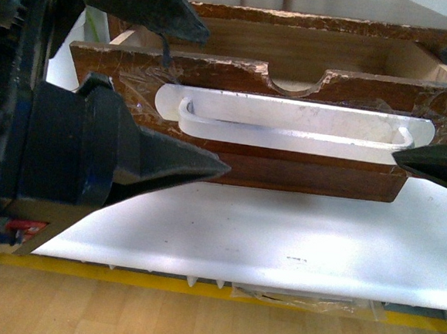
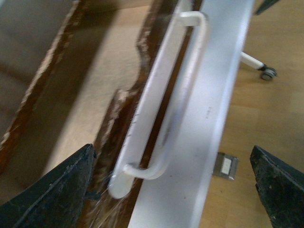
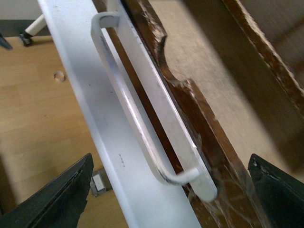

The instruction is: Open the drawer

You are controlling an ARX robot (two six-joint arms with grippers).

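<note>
The drawer (image 1: 346, 88) is a shallow dark-brown wooden one with a chipped upper edge and a half-round notch. Its long white bar handle (image 1: 288, 127) is taped across the front. Behind the front, the drawer's pale wooden inside shows. My left gripper (image 1: 217, 101) is open at the handle's left end, one finger above the drawer's edge and one below the handle. In the left wrist view the handle's end (image 2: 142, 171) lies between the spread fingers of the left gripper (image 2: 172, 151), untouched. My right gripper (image 1: 422, 105) stands open at the handle's right end (image 3: 183, 178), the same gripper (image 3: 171, 160) straddling it.
A white tabletop (image 1: 279, 241) runs under the drawer, with a yellow strip (image 1: 199, 285) along its front edge and wooden floor (image 1: 119, 313) below. A darker wood panel (image 1: 308, 177) sits under the handle. A chair caster (image 2: 268, 72) and a small metal plate (image 2: 227, 166) are on the floor.
</note>
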